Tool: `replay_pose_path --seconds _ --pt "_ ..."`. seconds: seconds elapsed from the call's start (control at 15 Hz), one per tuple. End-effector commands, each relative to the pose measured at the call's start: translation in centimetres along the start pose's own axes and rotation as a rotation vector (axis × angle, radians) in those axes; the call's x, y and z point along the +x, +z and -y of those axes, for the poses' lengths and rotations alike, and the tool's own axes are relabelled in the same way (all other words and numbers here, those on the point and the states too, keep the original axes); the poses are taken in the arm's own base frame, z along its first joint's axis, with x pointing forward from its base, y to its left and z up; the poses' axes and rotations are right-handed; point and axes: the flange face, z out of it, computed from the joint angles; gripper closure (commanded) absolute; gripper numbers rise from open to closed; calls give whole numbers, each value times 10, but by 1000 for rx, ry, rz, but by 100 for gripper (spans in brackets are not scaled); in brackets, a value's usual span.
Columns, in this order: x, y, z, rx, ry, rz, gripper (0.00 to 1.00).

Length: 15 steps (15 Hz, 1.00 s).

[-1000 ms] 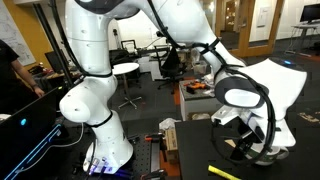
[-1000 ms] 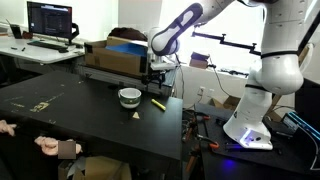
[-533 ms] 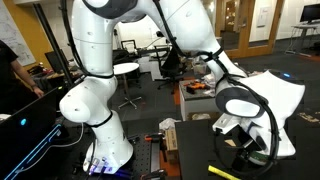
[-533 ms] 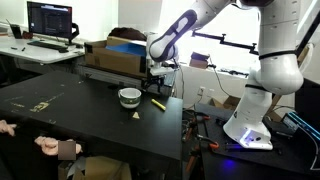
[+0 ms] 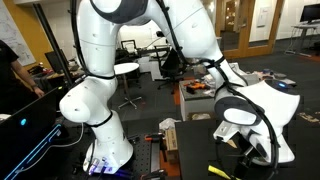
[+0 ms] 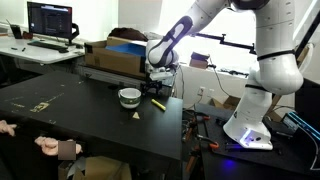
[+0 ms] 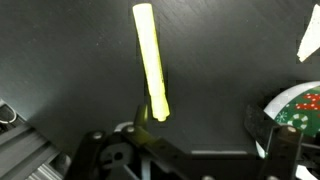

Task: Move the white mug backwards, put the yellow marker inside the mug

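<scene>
Drop, plain to see in both exterior views: sinks with the gripper point(image 6: 154, 88) from higher up to just above the tabletop point(image 6: 60, 125), right beside the white mug point(image 6: 129, 97). Keeps the jaws wide apart, clamped on nothing. Looks down in the wrist view on the yellow marker point(image 7: 151, 60), flat on the tabletop, just beside the mug and not touching it, with one end close to one jaw. Shows the mug rim at the edge of that same view, so mug and marker sit close together. Leaves the mug upright and alone, with the brown box point(image 6: 105, 60) close behind it. Means, most likely, the mug part is done and the marker part is starting. Needs a little more drop, then a squeeze on the thin stick, a lift, and a short trip over to the mug. Could slip or roll, being so thin and round. Also near the mug: a small white scrap point(image 6: 137, 114).
</scene>
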Motion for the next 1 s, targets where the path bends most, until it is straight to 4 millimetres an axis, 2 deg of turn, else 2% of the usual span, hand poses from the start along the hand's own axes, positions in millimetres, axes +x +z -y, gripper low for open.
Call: replay_pose_path --seconds 0.0,0.4,0.93 --pt "-2 3 -2 24 -25 -32 0" --pt "-6 7 -16 6 7 -107 0" --pt "-23 23 -34 2 10 -78 0"
